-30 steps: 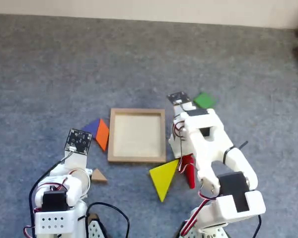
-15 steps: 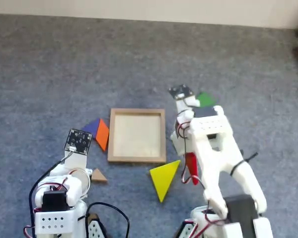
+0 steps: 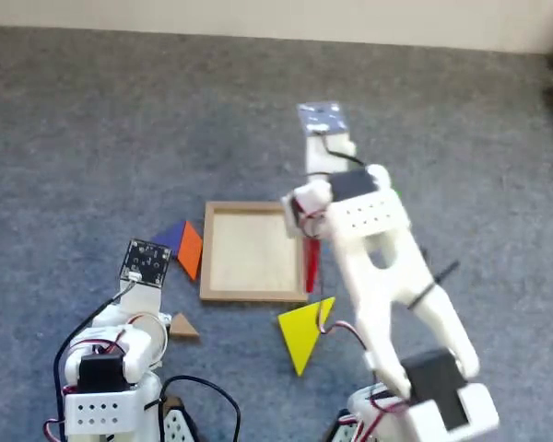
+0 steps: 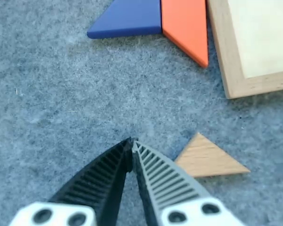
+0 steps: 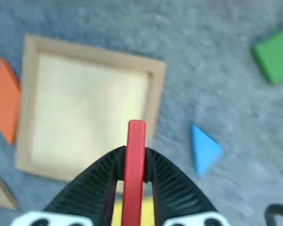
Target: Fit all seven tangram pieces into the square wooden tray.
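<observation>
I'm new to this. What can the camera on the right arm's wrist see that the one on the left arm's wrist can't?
Right wrist camera's extras: the right gripper shut on a red piece, a green piece and a light blue triangle. Left wrist camera's extras: the left gripper, shut and empty, and more of the dark blue triangle. Both: the wooden tray, the orange piece and the tan triangle.
</observation>
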